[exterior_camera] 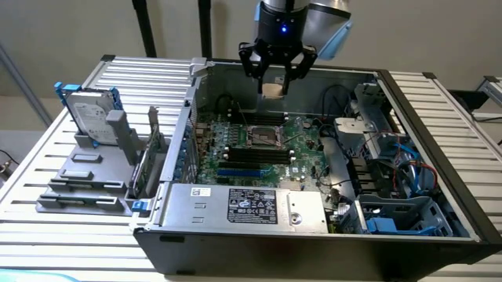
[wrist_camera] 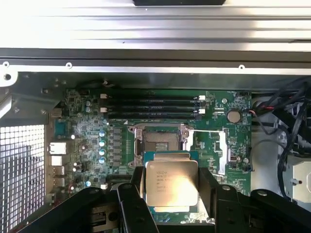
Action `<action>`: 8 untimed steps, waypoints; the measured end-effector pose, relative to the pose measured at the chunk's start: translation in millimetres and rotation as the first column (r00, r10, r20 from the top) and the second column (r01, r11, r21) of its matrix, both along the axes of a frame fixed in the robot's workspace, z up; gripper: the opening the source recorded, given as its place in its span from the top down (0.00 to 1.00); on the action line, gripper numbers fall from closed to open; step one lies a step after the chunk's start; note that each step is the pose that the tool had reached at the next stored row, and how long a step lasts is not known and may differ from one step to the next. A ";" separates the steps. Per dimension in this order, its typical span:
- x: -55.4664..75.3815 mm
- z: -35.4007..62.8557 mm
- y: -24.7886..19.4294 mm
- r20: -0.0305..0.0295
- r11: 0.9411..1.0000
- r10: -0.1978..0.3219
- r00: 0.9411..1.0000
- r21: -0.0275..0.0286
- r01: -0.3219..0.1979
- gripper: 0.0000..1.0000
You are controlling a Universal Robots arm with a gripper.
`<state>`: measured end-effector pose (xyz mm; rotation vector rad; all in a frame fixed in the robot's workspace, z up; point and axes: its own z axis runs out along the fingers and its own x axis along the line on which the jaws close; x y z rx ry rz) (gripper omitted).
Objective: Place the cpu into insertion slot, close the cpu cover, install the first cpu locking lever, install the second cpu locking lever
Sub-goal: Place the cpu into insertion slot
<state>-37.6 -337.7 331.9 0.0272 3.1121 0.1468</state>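
Observation:
My gripper [exterior_camera: 273, 89] hangs above the open computer case, shut on the cpu [exterior_camera: 273, 90], a small pale tan square between its black fingers. In the wrist view the cpu [wrist_camera: 171, 182] shows its shiny silver face, clamped by a finger [wrist_camera: 137, 191] on each side. The insertion slot [exterior_camera: 265, 136] is a dark square socket with a silvery rim on the green board, well below the gripper and nearer the case's back. From the wrist it shows as the insertion slot [wrist_camera: 159, 143], uncovered, just beyond the cpu. A thin locking lever [wrist_camera: 206, 131] sticks out beside it. I cannot tell the cpu cover apart from the socket's metal frame.
Long black memory slots [exterior_camera: 259, 155] lie in front of the socket. A grey labelled power supply [exterior_camera: 247, 205] fills the case's front. Cables and drive cages [exterior_camera: 392, 164] crowd the exterior view's right. A hard drive in a holder [exterior_camera: 90, 120] stands outside the case at the left.

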 end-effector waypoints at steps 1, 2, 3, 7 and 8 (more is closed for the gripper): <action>0.0 -1.8 1.5 0.001 1.000 0.000 1.000 0.000 0.000 0.45; 0.0 -3.6 2.6 0.001 1.000 0.001 1.000 0.000 -0.001 0.45; 0.0 -4.9 3.2 0.001 1.000 0.001 1.000 -0.001 -0.001 0.45; 0.1 -6.8 4.3 0.001 0.999 -0.032 0.999 -0.001 0.032 0.45; 0.1 -7.0 4.4 0.001 0.999 -0.048 0.999 -0.001 0.048 0.45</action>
